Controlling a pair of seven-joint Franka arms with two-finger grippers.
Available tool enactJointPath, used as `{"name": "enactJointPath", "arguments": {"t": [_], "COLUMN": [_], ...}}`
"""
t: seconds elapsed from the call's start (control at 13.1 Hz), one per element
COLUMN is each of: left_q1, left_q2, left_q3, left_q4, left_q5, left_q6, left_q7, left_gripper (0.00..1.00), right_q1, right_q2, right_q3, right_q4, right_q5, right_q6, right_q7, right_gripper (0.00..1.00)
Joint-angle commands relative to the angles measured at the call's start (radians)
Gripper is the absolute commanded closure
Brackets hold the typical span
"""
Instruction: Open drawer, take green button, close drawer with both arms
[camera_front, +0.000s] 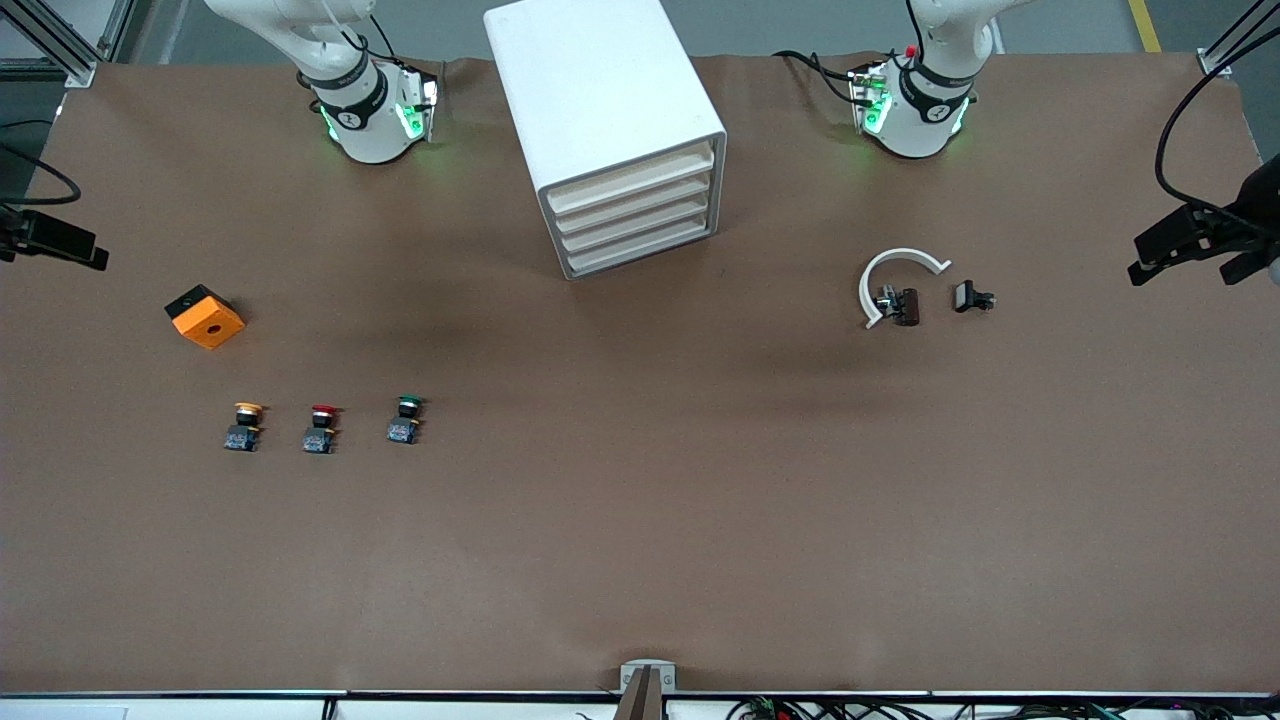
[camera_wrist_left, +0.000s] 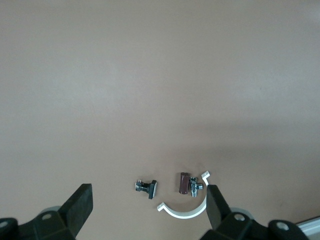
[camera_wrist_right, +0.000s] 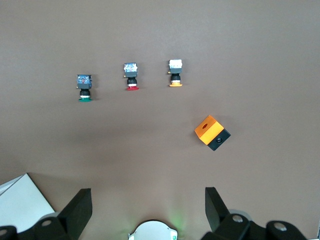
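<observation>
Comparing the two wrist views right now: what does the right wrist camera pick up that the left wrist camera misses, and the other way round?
Only the right wrist view shows the green-capped button, the red-capped button, the orange-capped button, the orange box and a corner of the white drawer cabinet. Only the left wrist view shows the white curved bracket, the brown clip part and the small black clip. Both show brown table and their own gripper open: left gripper, right gripper.

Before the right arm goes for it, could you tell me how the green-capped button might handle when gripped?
The green-capped button looks small and probably light. Its round cap tops a narrower body, so it may roll if nudged. The boxy body likely offers the fingers flatter faces.
</observation>
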Motion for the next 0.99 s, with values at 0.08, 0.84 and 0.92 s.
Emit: {"name": "enactJointPath", "arguments": {"t": [0.08, 0.84, 0.92], "left_q1": [-0.005, -0.399, -0.399], "left_q2": [0.018, 0.018, 0.018], "left_q3": [-0.002, 0.389, 0.389], "left_q4": [0.049, 0.047, 0.047], "left_q5": [0.010, 0.011, 0.016], "left_q6": [0.011, 0.006, 0.006], "left_q7": [0.004, 0.004, 0.004], "left_gripper": [0.00, 0.00, 0.00], "right_q1": [0.001, -0.009, -0.007], "right_q2": [-0.085, -0.260, -0.263], "right_q3": [0.003, -0.008, -0.008], "right_q4": [-0.080, -0.286, -0.286], "right_q5": [0.005, 0.017, 0.016], "right_q6": [0.014, 0.080, 0.086], "right_q7": [0.001, -0.019, -0.019], "right_gripper": [0.00, 0.00, 0.00]}}
